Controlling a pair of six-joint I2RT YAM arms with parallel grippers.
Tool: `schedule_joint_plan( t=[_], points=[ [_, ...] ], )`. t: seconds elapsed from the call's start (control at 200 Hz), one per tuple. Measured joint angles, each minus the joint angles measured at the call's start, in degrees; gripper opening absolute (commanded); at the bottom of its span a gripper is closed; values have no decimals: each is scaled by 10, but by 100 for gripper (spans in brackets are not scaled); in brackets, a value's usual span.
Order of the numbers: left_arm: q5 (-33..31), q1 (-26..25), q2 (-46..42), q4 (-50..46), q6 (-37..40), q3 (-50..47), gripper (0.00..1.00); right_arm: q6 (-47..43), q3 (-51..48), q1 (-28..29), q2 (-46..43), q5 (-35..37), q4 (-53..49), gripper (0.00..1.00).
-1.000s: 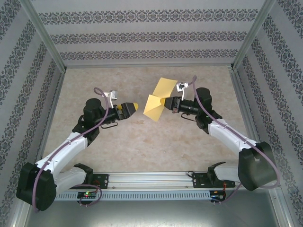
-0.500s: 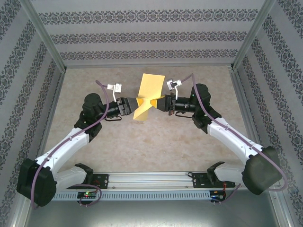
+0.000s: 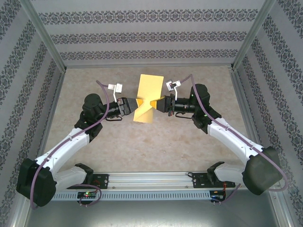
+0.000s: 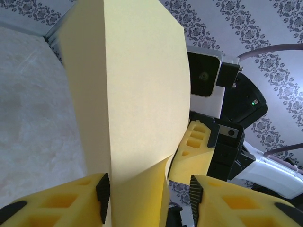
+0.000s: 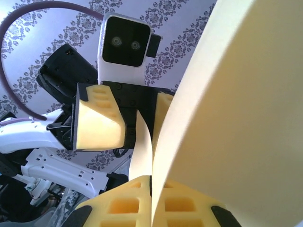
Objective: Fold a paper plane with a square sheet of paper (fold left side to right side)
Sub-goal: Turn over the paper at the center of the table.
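The square sheet of paper [image 3: 149,96], yellow-orange and bent along a crease, hangs in the air above the table's middle, between the two grippers. My right gripper [image 3: 160,103] is shut on the sheet's right edge, and the paper [image 5: 227,118] rises out of its pinched jaws [image 5: 152,189]. From the left, my left gripper [image 3: 135,105] straddles the sheet's lower flap. In the left wrist view the paper [image 4: 132,94] rests against the left pad, with a gap to the right pad, so the jaws [image 4: 149,194] stand open around it. A paper plane is out of view.
The beige table [image 3: 142,142] is bordered by patterned walls with metal corner posts [image 3: 45,38]. Both arm bases sit on the rail [image 3: 151,182] at the near edge. The two wrists nearly meet head-on at the sheet.
The right arm carried the sheet left while the left gripper advanced right onto its lower flap. The left jaws have narrowed around the paper. The right grip is unchanged.
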Motion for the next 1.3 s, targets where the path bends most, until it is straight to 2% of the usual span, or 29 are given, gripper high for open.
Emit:
schedule_joint_plan(
  t=[0.095, 0.235, 0.37, 0.42, 0.47, 0.619, 0.729, 0.849, 0.939, 0.999, 1.104, 1.204, 1.299],
  points=[
    [0, 0, -3, 0, 0, 0, 35, -1, 0, 0, 0, 4, -5, 15],
    [-7, 0, -4, -3, 5, 0, 16, -5, 0, 0, -5, 15, -16, 31],
    [-39, -8, -15, -58, 37, 5, 9, -24, -1, -7, -21, 34, -53, 47],
    [-62, -15, -24, -97, 62, 11, 7, -35, -2, -16, -32, 55, -81, 55],
    [-92, -26, -34, -140, 89, 19, 4, -56, -1, -23, -45, 87, -117, 58],
    [-226, -83, -59, -273, 179, 44, 0, -114, 2, -40, -84, 261, -267, 70],
    [-370, -157, -52, -375, 232, 75, 0, -137, 1, -63, -101, 386, -358, 83],
    [-540, -228, -9, -485, 247, 122, 0, -138, -29, -97, -146, 475, -399, 96],
    [-660, -270, 54, -575, 231, 170, 0, -134, -58, -118, -187, 517, -411, 98],
    [-737, -297, 113, -650, 201, 213, 5, -132, -71, -129, -206, 534, -419, 98],
    [-834, -330, 221, -759, 135, 289, 8, -132, -80, -143, -219, 550, -429, 98],
    [-883, -343, 304, -831, 76, 338, 7, -132, -82, -150, -219, 552, -436, 98],
    [-892, -344, 365, -870, 35, 362, 5, -132, -83, -151, -219, 551, -438, 98]
  ],
)
